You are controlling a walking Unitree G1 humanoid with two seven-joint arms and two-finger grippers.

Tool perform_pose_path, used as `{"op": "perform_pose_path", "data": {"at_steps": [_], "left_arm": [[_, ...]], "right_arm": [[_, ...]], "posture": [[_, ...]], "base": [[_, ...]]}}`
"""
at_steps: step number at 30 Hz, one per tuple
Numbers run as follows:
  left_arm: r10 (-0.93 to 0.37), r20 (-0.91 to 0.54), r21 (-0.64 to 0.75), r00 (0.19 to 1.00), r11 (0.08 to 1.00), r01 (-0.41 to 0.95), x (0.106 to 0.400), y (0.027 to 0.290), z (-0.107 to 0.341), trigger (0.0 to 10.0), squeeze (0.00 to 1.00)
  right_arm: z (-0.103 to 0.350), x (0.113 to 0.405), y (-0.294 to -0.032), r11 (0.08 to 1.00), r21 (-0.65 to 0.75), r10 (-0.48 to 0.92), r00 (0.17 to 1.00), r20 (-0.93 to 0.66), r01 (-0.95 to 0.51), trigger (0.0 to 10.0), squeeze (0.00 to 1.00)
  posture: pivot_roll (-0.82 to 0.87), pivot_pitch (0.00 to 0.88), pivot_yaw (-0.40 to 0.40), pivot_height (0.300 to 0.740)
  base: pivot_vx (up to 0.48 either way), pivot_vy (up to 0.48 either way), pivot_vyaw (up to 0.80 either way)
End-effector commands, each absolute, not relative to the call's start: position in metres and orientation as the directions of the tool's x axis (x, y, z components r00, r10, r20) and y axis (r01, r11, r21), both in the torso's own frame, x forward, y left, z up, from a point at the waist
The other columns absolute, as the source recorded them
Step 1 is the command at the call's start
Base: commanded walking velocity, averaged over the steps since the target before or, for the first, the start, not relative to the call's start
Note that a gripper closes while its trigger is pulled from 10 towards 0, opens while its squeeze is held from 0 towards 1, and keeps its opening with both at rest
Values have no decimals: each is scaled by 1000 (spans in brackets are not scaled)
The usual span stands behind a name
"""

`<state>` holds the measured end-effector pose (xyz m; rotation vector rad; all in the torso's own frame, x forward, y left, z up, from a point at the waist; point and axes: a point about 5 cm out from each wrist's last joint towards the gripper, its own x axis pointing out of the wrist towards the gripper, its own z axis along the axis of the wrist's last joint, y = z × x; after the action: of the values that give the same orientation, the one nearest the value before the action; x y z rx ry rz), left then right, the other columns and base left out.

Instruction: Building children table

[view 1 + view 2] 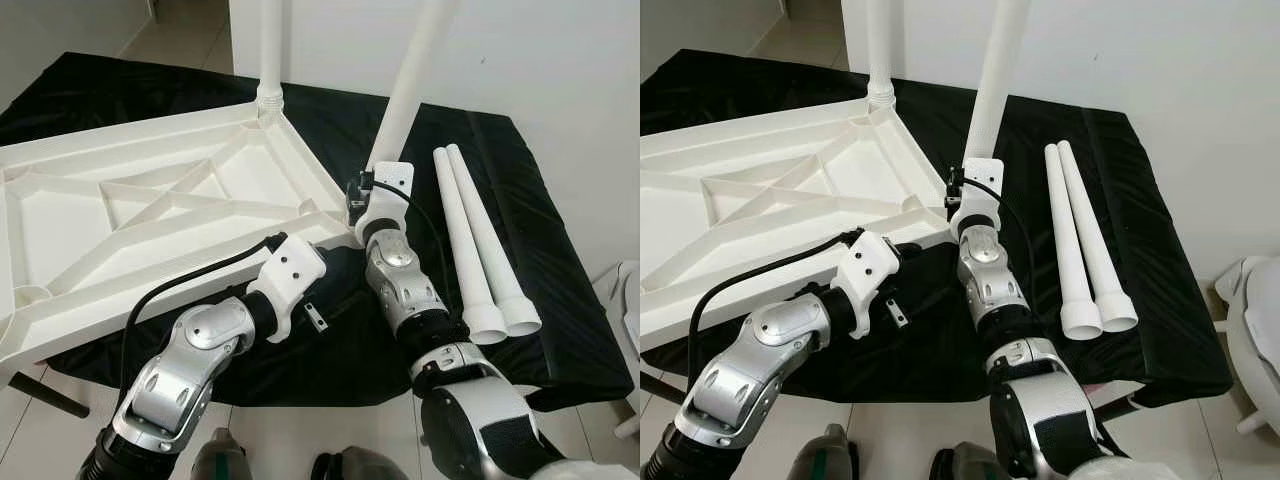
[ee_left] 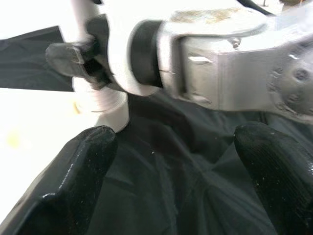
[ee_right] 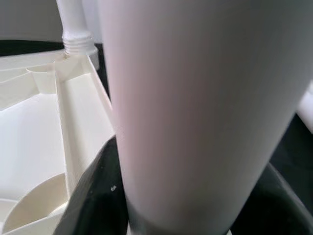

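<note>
White plastic everywhere in my left eye view: the tabletop [image 1: 150,215] lies upside down, ribs up, over the left side of the black-draped counter [image 1: 560,330], hanging past its front edge. One leg [image 1: 270,50] stands screwed into the tabletop's far corner. A second leg [image 1: 412,80] rises tilted from the near right corner, and my right end effector [image 1: 365,195] sits at its base. Two loose legs [image 1: 478,250] lie side by side toward the counter's right edge, touching each other. My left end effector [image 1: 318,262] hovers just under the tabletop's near right corner, above the cloth.

The right eye view shows the same layout; the loose legs' flared ends [image 1: 1098,315] point at the front edge.

In my left wrist view, both fingers [image 2: 78,181] are spread wide with nothing between them but black cloth; the right arm and the leg's threaded base sit just ahead.

In my right wrist view, the tilted leg fills the gap between the dark fingers [image 3: 93,196], clamped on either side.
</note>
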<state>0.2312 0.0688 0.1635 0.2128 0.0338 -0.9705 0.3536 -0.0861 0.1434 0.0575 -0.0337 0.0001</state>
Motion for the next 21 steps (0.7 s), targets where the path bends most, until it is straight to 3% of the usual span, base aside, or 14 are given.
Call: {"op": "perform_pose_path", "data": {"at_steps": [1, 10, 11, 12, 13, 19, 20, 21], "left_arm": [[-806, -117, 175, 581, 559, 811, 230, 69, 164, 10000, 0], [-802, -118, 170, 586, 565, 808, 230, 70, 164, 10000, 0], [-802, -118, 170, 586, 565, 808, 231, 70, 164, 10000, 0], [-802, -118, 170, 586, 565, 808, 231, 70, 164, 10000, 0], [-802, -118, 171, 585, 564, 808, 232, 70, 164, 10000, 0], [-803, -118, 175, 585, 563, 808, 233, 71, 165, 10000, 0], [-802, -118, 176, 586, 564, 807, 234, 72, 165, 10000, 0], [-801, -118, 177, 587, 564, 806, 234, 72, 165, 10000, 0]], "right_arm": [[137, 348, -96, 1000, 7, -21, 1000, 9, 21, 10000, 0], [141, 322, -117, 999, -13, -45, 998, 47, 46, 10000, 0], [139, 322, -118, 999, -5, -48, 998, 40, 48, 10000, 318], [139, 322, -118, 999, -5, -48, 998, 40, 48, 10000, 318], [138, 322, -119, 999, 7, -47, 998, 35, 47, 10000, 1000], [139, 323, -116, 1000, 30, -1, 999, 39, 0, 10000, 1000], [139, 324, -111, 995, 54, 77, 996, 34, -79, 10000, 0], [140, 323, -108, 988, 72, 132, 991, 29, -134, 10000, 0]], "posture": [[92, 0, -104, 740], [72, 5, -99, 740], [72, 5, -99, 740], [72, 5, -99, 740], [69, 8, -95, 740], [65, 20, -86, 740], [65, 20, -86, 740], [65, 20, -86, 740]], "base": [[0, 0, 0], [0, 0, 0], [0, 0, 0], [0, 0, 0], [0, 0, 0], [0, 0, 0], [0, 0, 0], [0, 0, 0]]}}
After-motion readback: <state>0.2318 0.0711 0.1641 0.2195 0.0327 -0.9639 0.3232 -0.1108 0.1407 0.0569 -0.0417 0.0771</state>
